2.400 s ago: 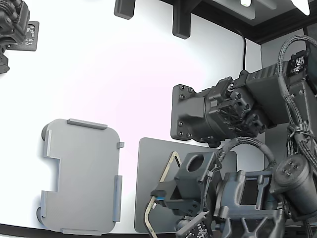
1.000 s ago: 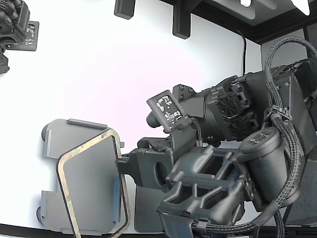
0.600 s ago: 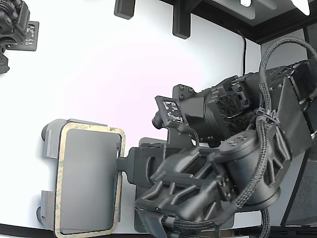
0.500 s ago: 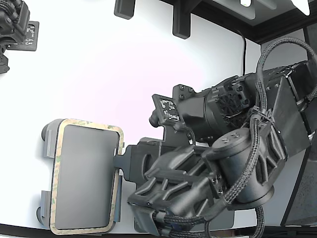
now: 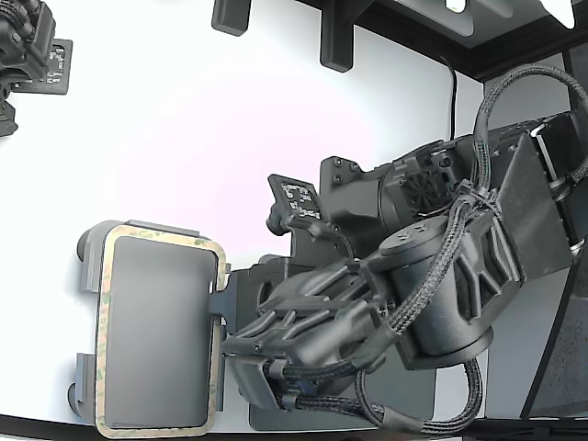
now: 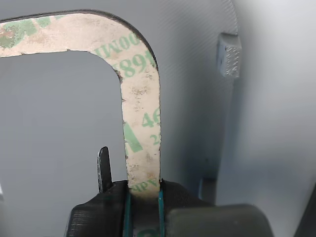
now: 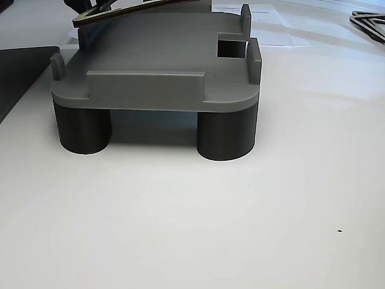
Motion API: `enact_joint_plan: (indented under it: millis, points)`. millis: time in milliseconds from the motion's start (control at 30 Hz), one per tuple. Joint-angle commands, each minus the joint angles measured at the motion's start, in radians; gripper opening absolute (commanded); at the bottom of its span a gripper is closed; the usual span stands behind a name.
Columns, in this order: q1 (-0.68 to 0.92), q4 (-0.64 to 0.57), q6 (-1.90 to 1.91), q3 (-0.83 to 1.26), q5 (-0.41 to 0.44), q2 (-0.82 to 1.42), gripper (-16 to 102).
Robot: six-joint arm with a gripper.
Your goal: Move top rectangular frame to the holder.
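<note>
The fingers [image 6: 143, 197] are clamped on one long side of the top rectangular frame [image 5: 103, 331], holding it tilted just above the holder [image 5: 84, 276] near the desk's [image 5: 230, 138] front edge, apparently so its outline lines up between the raised edge tabs [image 7: 144, 81] before release.

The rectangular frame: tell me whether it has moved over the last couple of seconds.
Yes. The rectangular frame, held in the gripper, has moved from the dark mat toward the exterior view's left, over the holder.

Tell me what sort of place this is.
Probably a robotics lab or test bench: a plain white table, a purpose-made grey holder standing on dark legs, and a cabled arm whose claw grips the frame over it.
</note>
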Motion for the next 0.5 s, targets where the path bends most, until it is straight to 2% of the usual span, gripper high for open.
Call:
enact_joint_plan:
  millis: [0,467]
  points:
    - [-0.021,-0.015,-0.003,0.003,-0.018,0.046,-13]
    - [-0.04,-0.077,0.0,0.094,-0.035,0.071,-13]
